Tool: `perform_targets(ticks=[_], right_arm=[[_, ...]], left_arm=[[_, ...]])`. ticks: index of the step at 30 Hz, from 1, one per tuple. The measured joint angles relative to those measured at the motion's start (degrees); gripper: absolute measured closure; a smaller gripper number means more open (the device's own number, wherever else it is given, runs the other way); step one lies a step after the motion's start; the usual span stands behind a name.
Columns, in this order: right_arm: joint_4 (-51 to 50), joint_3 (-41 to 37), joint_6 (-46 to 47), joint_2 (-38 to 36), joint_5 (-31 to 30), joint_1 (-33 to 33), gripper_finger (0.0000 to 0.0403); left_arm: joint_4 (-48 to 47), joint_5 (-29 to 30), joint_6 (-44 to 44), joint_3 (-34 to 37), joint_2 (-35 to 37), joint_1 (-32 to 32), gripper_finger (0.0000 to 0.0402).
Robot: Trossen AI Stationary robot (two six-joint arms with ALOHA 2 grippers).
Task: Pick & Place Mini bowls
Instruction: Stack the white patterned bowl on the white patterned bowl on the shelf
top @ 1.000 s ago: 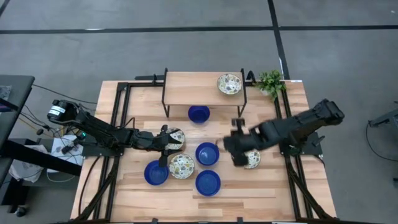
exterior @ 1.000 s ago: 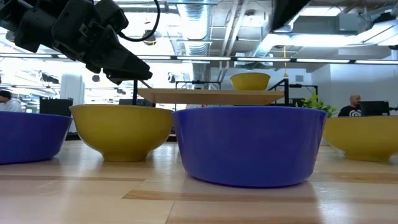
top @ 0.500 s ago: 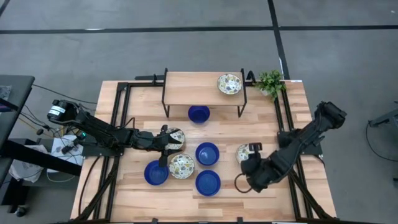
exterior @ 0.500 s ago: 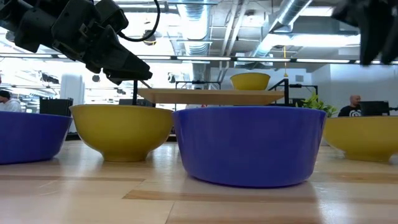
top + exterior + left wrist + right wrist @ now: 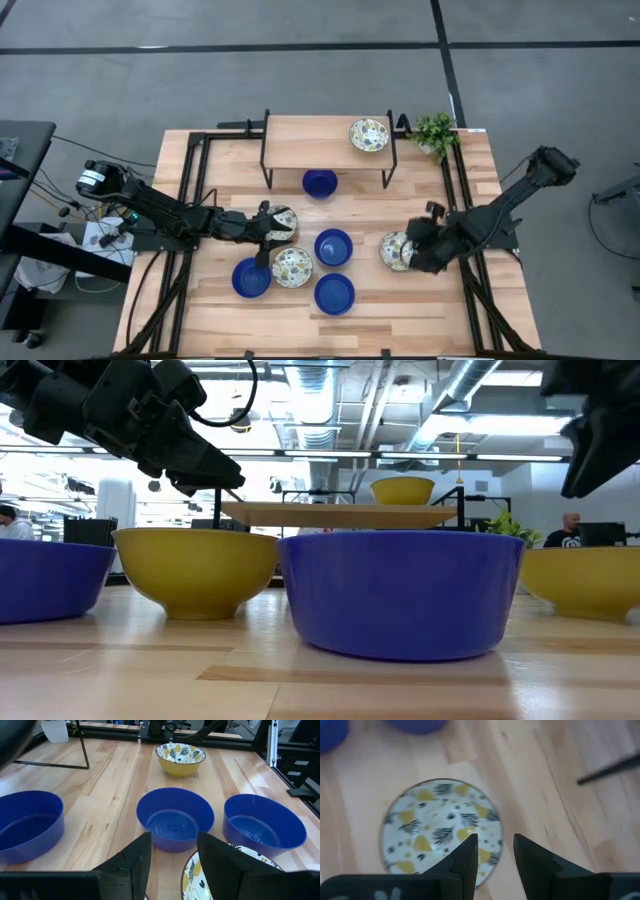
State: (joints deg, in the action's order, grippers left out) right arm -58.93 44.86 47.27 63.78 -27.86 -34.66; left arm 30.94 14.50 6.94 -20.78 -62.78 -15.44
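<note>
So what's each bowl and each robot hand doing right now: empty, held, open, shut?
Patterned bowl on the shelf: upright, empty.
Blue bowl under the shelf: upright, empty.
Three blue bowls in the middle: upright, empty, untouched.
Patterned bowl among them: upright, empty.
Patterned bowl at the left gripper: partly hidden, grip unclear.
Right-hand patterned bowl: on the table, not held.
Left gripper: jaws open.
Right gripper: jaws open, above that bowl.

The bench is showing pale, smooth planked wood in a dark metal frame. The blue bowls are gleaming glossy like glazed ceramic, while the patterned bowl is looking smooth and speckled.
</note>
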Motion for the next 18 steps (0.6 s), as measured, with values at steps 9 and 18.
perform_targets(ticks=[9,18], right_arm=[[11.0,-13.6,2.7,-13.8,7.7,10.3,0.0287],[13.9,-17.0,1.0,-13.9,10.0,12.6,0.0287]], left_arm=[[0.0,0.0,0.0,0.0,0.0,0.0,0.0243],[0.0,0.0,0.0,0.0,0.0,0.0,0.0243]])
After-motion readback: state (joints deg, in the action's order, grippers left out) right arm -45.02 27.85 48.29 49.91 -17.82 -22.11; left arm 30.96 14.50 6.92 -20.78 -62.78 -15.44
